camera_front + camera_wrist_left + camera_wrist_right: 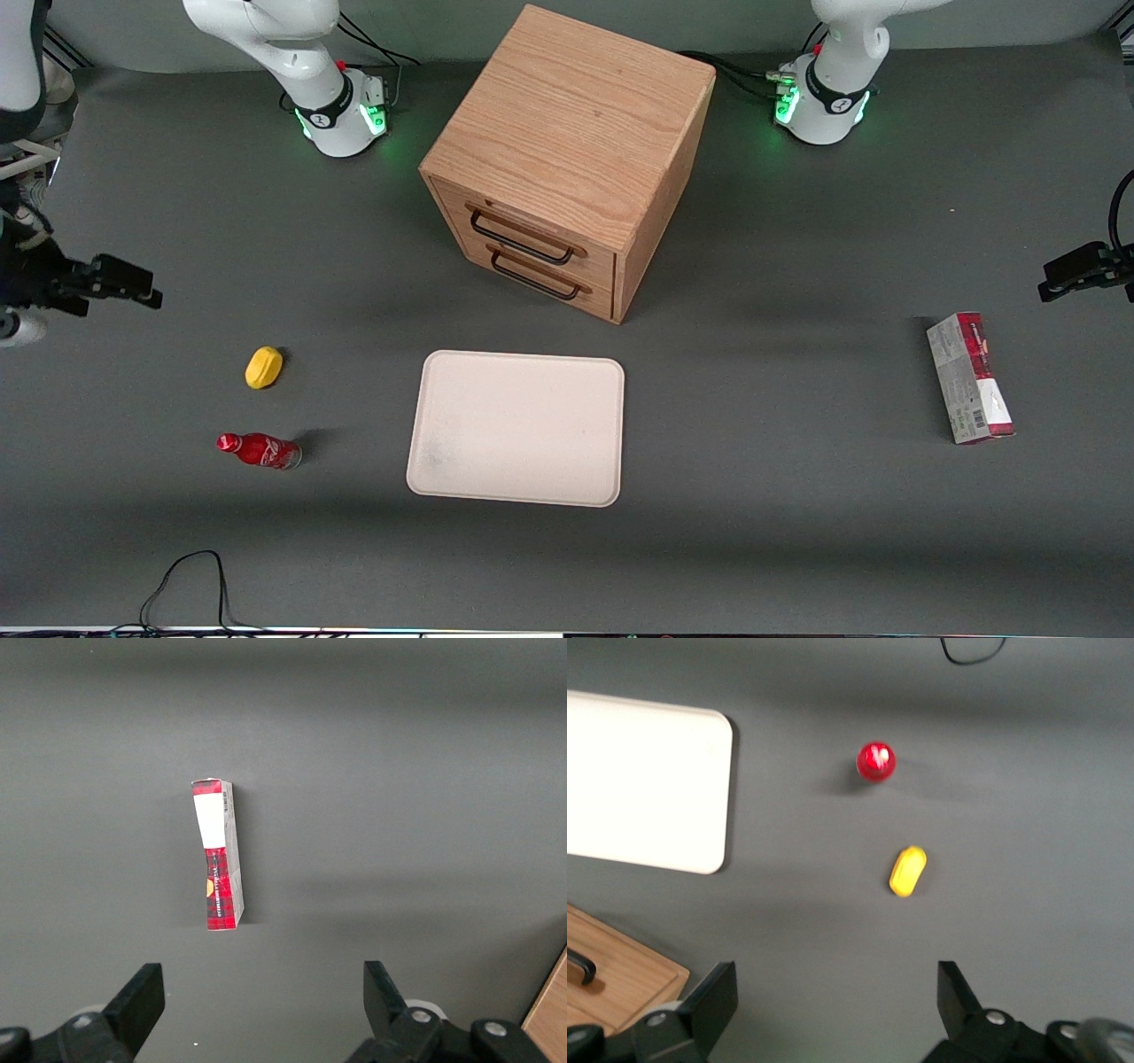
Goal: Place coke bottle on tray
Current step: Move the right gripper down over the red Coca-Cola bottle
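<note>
The coke bottle is small and red with a red cap, and it stands on the grey table toward the working arm's end. The right wrist view shows the coke bottle from above as a red disc. The cream-white tray lies flat and bare in front of the cabinet, beside the bottle. The tray shows in the wrist view too. My gripper hangs above the table, farther from the front camera than the bottle. The gripper is open and holds nothing.
A yellow lemon-shaped object lies between the gripper and the bottle. A wooden drawer cabinet stands mid-table. A red and grey box lies toward the parked arm's end. A black cable loops at the near edge.
</note>
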